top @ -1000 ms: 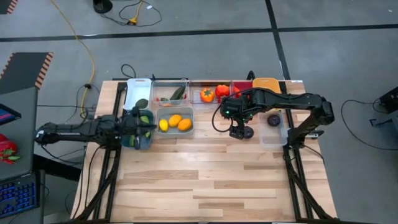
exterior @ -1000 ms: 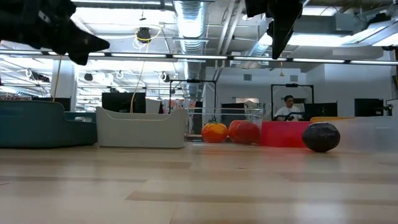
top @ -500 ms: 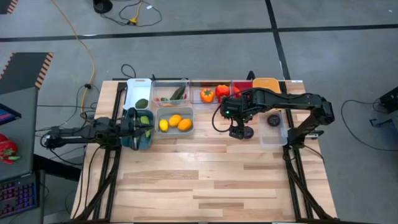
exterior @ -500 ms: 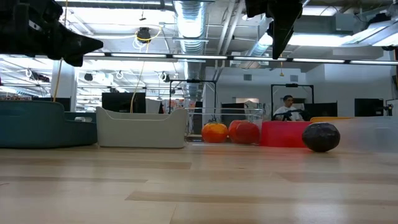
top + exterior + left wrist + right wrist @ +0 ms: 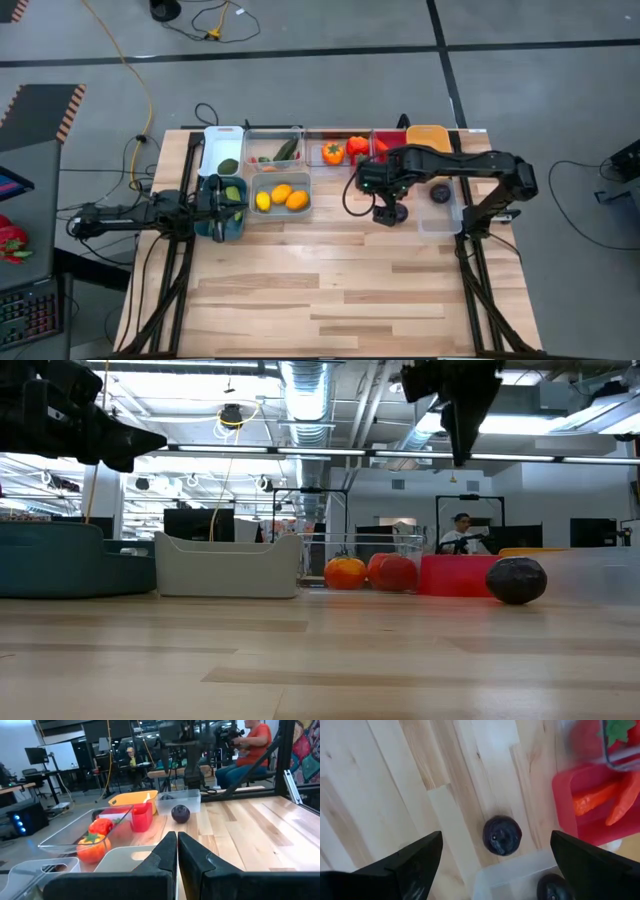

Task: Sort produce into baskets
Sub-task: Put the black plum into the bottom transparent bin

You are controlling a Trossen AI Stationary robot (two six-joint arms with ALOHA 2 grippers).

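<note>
A purple ball (image 5: 502, 835) lies on the bare table beside a clear tub (image 5: 440, 212) that holds another purple ball (image 5: 439, 193). My right gripper (image 5: 490, 857) hangs open above the loose ball (image 5: 397, 212), one finger on either side, touching nothing. My left gripper (image 5: 177, 845) is shut and empty, held above the teal tub (image 5: 222, 215) at the table's left. A lemon and two orange fruits lie in the grey-blue tub (image 5: 281, 196). Peppers (image 5: 345, 150) sit in a long clear tub, and chillies (image 5: 620, 800) lie in the red tub (image 5: 580, 805).
A white tub (image 5: 222, 148), a clear tub with a cucumber (image 5: 285, 150) and an orange tub (image 5: 428, 135) line the far edge. The near half of the table (image 5: 340, 290) is bare wood. People sit in the room beyond the table (image 5: 462, 532).
My left gripper has drawn back a little toward the table's left edge, staying above the teal tub. My right gripper has shifted slightly toward the table's right edge, staying above the purple ball. The ball has not moved.
</note>
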